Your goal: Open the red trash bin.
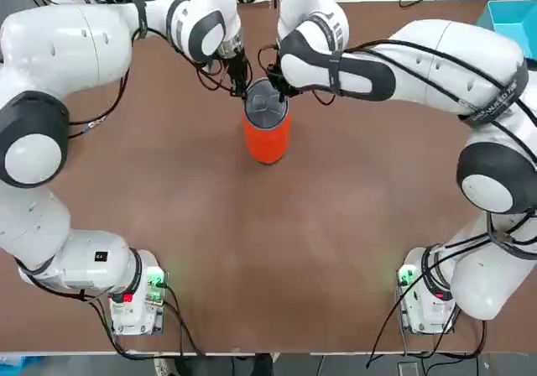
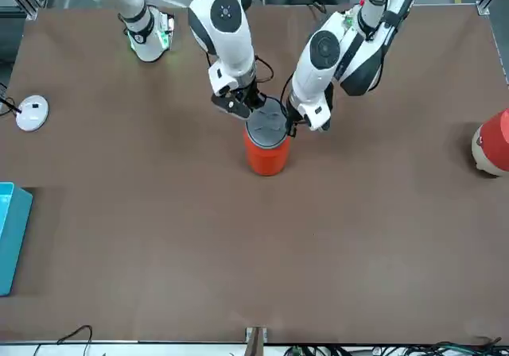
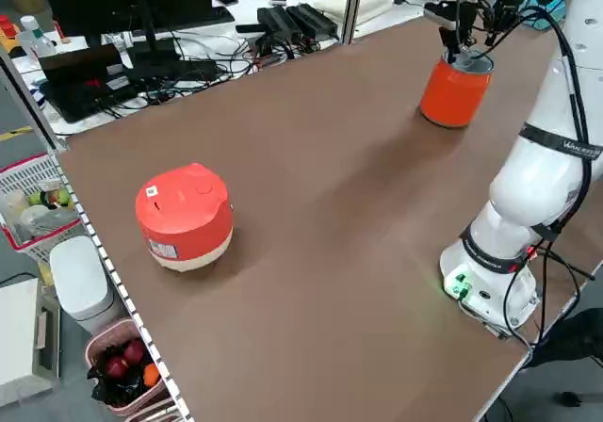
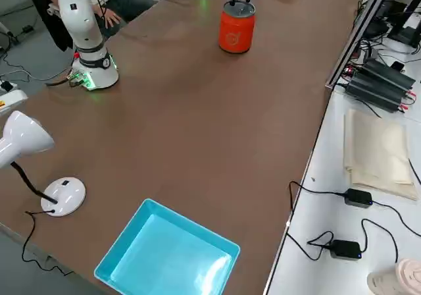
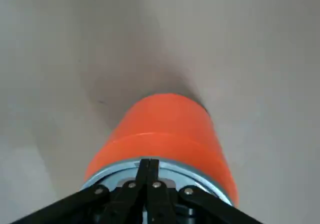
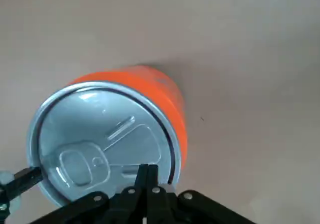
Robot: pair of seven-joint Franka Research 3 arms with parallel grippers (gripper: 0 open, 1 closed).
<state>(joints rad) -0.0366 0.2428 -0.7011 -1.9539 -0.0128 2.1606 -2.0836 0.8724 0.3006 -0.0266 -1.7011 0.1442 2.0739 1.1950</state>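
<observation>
The red trash bin [image 1: 267, 139] stands upright at the table's far middle, and its silver-grey lid [image 6: 100, 139] lies flat and closed. My left gripper [image 1: 242, 89] is shut, its tips resting on the lid's rim at the bin's left side; the left wrist view shows the joined fingers [image 5: 148, 165] on the metal rim above the orange wall [image 5: 165, 129]. My right gripper [image 1: 280, 93] is also shut, tips down on the rim at the opposite side [image 6: 146, 170]. From the front, both grippers flank the bin [image 2: 266, 156].
A light blue box [image 1: 512, 19] sits at the far right corner, with a white lamp base [image 2: 32, 112] nearby. A red-and-white rounded object [image 3: 185, 217] stands far off on the left side. A person sits behind the arms' bases.
</observation>
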